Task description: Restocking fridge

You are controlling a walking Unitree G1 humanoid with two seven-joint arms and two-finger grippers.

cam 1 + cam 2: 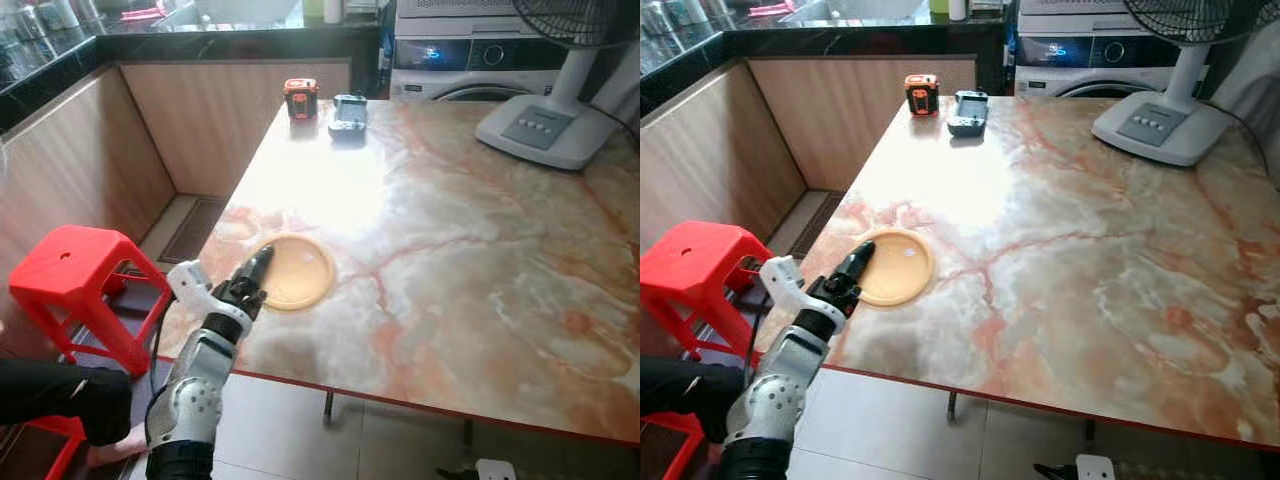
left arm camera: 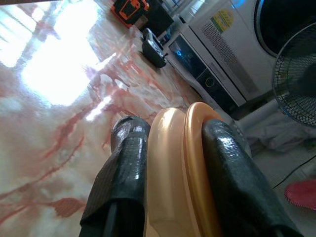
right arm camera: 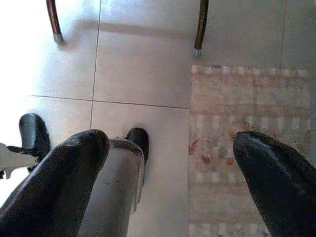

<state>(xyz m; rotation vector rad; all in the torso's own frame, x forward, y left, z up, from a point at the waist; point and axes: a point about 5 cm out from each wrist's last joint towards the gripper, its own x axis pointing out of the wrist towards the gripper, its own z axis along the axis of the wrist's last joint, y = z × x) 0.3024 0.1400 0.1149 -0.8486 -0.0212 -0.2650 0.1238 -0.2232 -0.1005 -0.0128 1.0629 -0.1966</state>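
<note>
The left end effector (image 2: 170,163) was clamped on the rim of the orange plate (image 1: 295,270), which was held up above the front left part of the marble table (image 1: 470,260). The right end effector (image 3: 173,168) hung over the floor (image 3: 143,74), fingers apart.

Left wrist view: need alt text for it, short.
The left gripper has its two black fingers closed on the rim of an orange plate seen edge-on over a shiny marble table. Beyond lie an orange device and a dark case, with a washing machine and a fan behind.
</note>
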